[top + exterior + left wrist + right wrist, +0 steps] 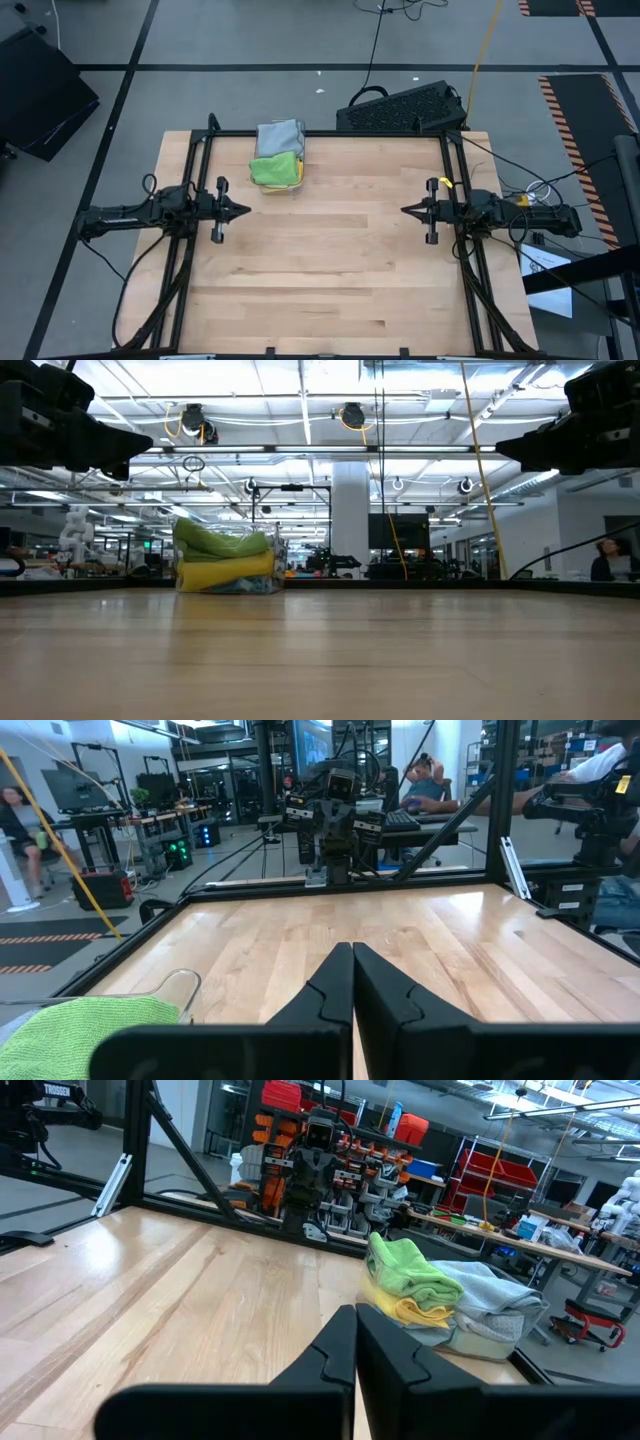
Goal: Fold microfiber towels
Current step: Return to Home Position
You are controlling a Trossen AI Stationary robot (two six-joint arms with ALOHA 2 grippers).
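Fingers of the left gripper and the right gripper are pressed together, holding nothing. Each arm sits at its own side of the table, tips pointing inward. The folded microfiber towels are stacked in the clear bin near the far edge, on the left arm's side. A bright green towel lies on top, a yellow towel is under it, and a pale grey towel lies beside them, soft and slightly rumpled.

Light wooden tabletop is seen. Clear bin is set on it at 11 o'clock. Black case is laid just past the 1 o'clock edge. Yellow cable is hung beyond it. Seated person is seen in the room behind.
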